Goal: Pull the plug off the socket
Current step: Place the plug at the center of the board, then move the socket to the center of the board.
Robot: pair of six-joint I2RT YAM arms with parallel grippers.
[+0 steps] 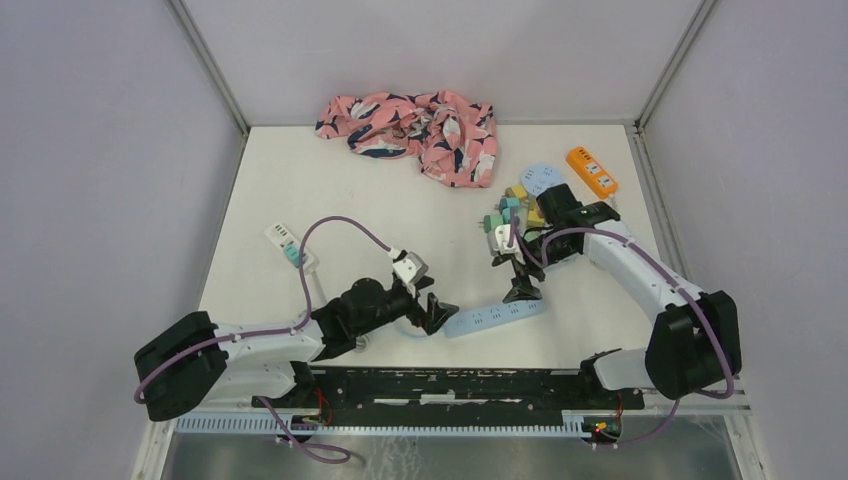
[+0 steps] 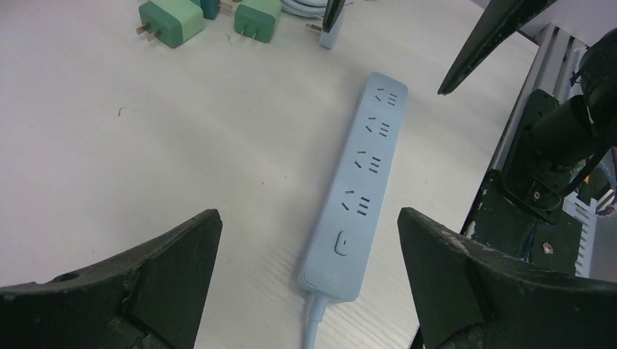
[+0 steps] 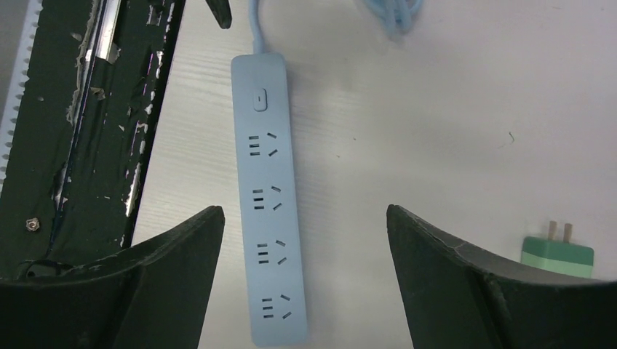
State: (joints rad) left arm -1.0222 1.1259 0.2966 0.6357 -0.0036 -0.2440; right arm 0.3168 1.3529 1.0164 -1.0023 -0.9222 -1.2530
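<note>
Top view: power strip (image 1: 497, 317) flat on table (image 1: 300, 180), between left gripper (image 1: 432, 312) and right gripper (image 1: 520, 285).
Left wrist: jaws wide, holding nothing; green plugs (image 2: 171, 22) loose beyond strip's far end.
Right wrist: jaws wide, holding nothing, over strip; green plug (image 3: 558, 254) loose, well apart.

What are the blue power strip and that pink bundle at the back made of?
The power strip looks like smooth, matte plastic: even colour, crisp moulded slots. The pink bundle seems to be printed cloth, judging by its crumpled folds.
</note>
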